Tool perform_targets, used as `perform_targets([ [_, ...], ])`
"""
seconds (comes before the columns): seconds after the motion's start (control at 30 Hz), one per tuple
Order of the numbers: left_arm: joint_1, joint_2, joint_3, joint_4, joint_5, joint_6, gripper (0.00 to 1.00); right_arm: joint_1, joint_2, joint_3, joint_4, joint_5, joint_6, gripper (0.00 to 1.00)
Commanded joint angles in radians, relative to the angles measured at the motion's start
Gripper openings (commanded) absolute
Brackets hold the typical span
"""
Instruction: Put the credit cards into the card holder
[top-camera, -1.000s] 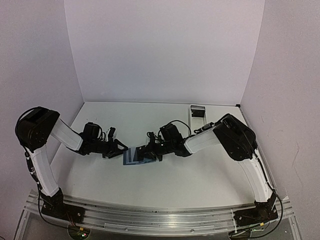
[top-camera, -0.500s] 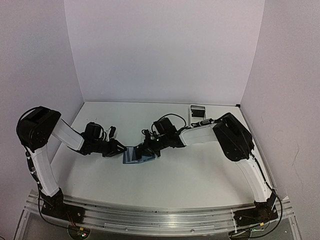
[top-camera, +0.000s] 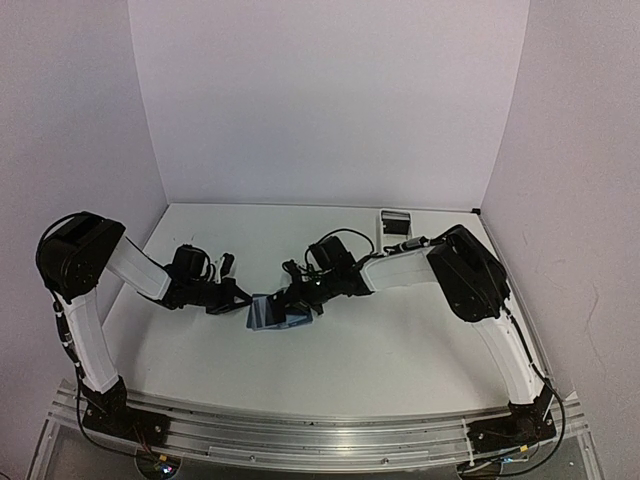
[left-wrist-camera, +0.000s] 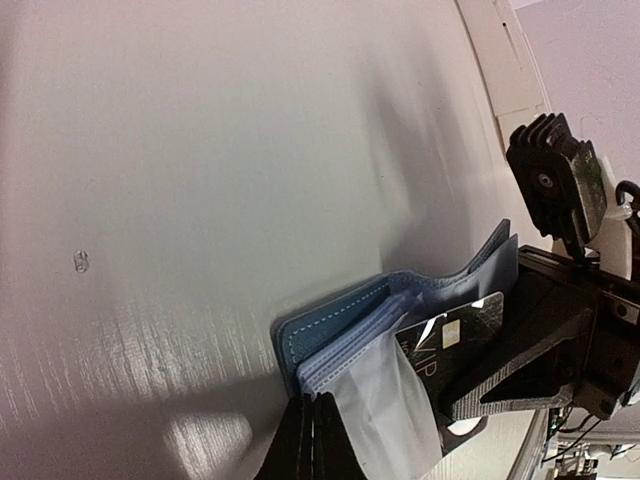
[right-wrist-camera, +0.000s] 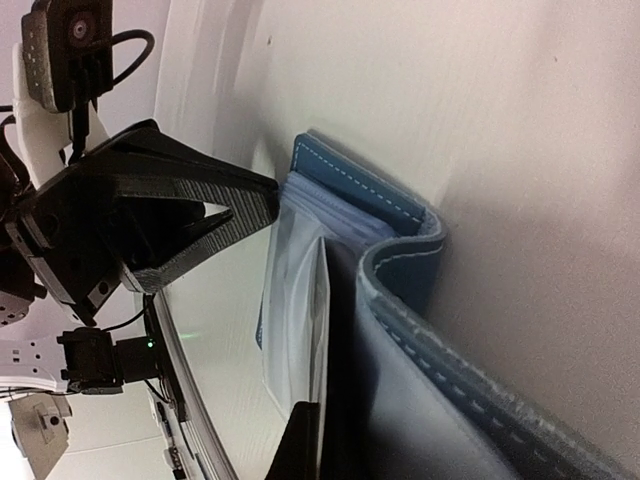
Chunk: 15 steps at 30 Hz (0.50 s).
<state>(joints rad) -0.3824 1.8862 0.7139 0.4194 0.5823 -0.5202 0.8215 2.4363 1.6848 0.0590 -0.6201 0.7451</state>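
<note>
The holder (top-camera: 272, 314) lies open on the bench (top-camera: 380, 350); our left claw (left-wrist-camera: 308, 418) is clenched on its edge; our right claw (right-wrist-camera: 312, 425) grips a card (left-wrist-camera: 455, 330) at the sleeves (left-wrist-camera: 385, 400). We fear the card may snag a sleeve lip and slip; a hard push could tug the holder from the left pinch.
</note>
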Motion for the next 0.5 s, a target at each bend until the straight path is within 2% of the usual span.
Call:
perform_targets([
  [0.0,-0.052,0.047,-0.023,-0.111,0.043,-0.025,0.0,0.042,0.063,-0.039,-0.156,-0.02,0.087,0.0],
  [0.23,-0.05,0.032,-0.014,-0.105,0.042,-0.035,0.0,0.015,0.047,-0.063,-0.161,-0.04,0.161,0.0],
  [0.47,-0.05,0.037,0.011,-0.113,0.026,0.036,0.0,0.0,0.004,-0.14,-0.2,-0.05,0.293,0.0],
])
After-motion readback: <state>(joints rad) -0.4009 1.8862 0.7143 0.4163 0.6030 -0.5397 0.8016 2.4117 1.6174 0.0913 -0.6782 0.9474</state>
